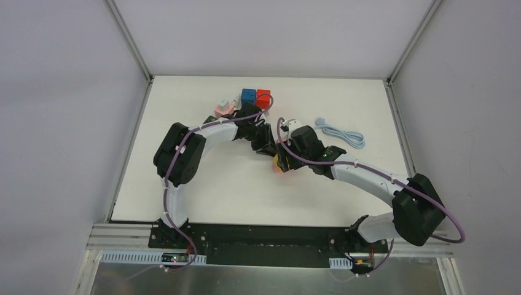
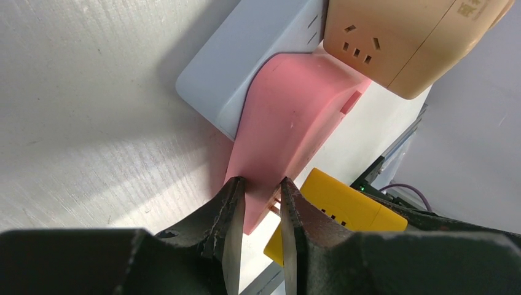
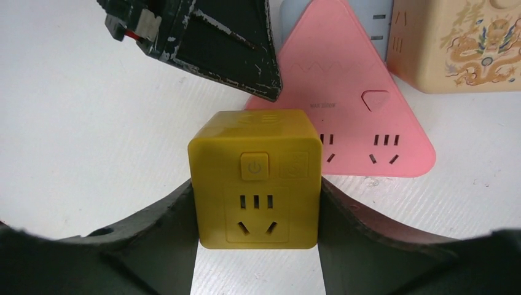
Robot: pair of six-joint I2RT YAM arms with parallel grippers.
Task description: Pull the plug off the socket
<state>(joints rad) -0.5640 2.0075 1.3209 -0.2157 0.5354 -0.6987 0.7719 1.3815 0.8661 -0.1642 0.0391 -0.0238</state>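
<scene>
Near the centre of the surface (image 1: pixel 184 184), the cube socket (image 3: pixel 255 184) sits between the jaws of the right gripper (image 3: pixel 257 209), touched on both sides. The triangular socket (image 3: pixel 350 104) lies just behind it, one corner between the jaws of the left gripper (image 2: pixel 261 193). Its far end meets a flat socket block (image 2: pixel 246 55), and a tall socket block (image 2: pixel 405 43) stands just beside that. At the far edge, a small cube (image 1: pixel 248 96) touches a second small cube (image 1: pixel 263 97). A coiled cable (image 1: pixel 341 132) lies to their right, apart.

Bright even light, soft shadows, sharp
</scene>
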